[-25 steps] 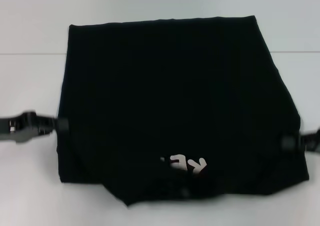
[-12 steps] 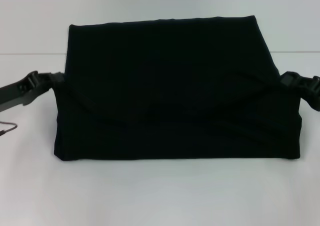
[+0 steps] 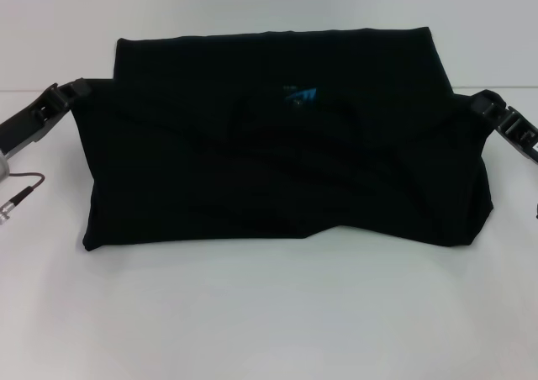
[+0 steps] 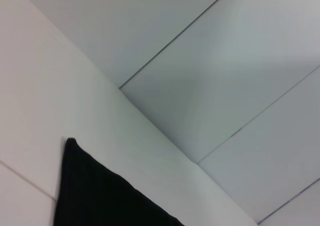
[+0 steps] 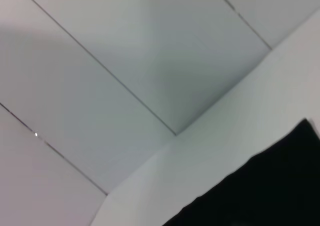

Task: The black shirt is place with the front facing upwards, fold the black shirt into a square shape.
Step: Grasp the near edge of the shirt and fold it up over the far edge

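The black shirt (image 3: 277,145) lies folded on the white table, a wide band with its near part carried toward the far edge. A small blue neck label (image 3: 301,96) shows near the top middle. The lettering is hidden. My left gripper (image 3: 77,88) is shut on the shirt's left edge, near the far left corner. My right gripper (image 3: 477,101) is shut on the shirt's right edge, near the far right corner. A black corner of the shirt shows in the left wrist view (image 4: 95,191) and in the right wrist view (image 5: 260,191).
The white table (image 3: 269,313) spreads around the shirt, with a seam line along the far side. A grey cable with a metal plug (image 3: 17,197) lies at the left edge. Both wrist views show pale wall panels.
Both grippers have moved away from me, toward the far edge, carrying the shirt's near fold with them. The lettering went under the fold and the blue neck label came into view.
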Tool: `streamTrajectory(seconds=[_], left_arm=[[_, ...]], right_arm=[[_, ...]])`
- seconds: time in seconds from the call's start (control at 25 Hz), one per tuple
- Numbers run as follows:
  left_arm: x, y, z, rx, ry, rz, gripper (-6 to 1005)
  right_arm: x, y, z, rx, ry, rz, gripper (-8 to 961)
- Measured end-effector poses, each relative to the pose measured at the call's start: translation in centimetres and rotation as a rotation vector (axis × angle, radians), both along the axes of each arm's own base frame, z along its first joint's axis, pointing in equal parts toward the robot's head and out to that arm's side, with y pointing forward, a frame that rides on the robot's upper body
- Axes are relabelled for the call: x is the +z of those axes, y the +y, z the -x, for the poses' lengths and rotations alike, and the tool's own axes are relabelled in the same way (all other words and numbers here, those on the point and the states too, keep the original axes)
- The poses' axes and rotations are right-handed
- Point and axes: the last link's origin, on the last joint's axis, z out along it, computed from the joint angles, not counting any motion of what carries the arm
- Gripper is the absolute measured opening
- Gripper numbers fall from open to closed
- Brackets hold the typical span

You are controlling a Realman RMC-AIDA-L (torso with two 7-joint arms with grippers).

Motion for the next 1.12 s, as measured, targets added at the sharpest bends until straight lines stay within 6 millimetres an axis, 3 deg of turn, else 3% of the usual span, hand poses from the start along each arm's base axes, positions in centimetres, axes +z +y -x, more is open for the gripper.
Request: streamTrajectory(seconds=[0.4, 1.12], left_arm=[[-2.6, 1.1, -1.6, -0.021, 0.102, 0.018, 61], [-5.2, 2.3, -1.3, 0.108, 0.239, 0.024, 62]], right_arm=[[-0.8, 1.1, 0.0, -0.047, -0.063, 0.019, 43], [-2.0, 3.5, 1.2, -0.063, -0.25, 0.067, 42]])
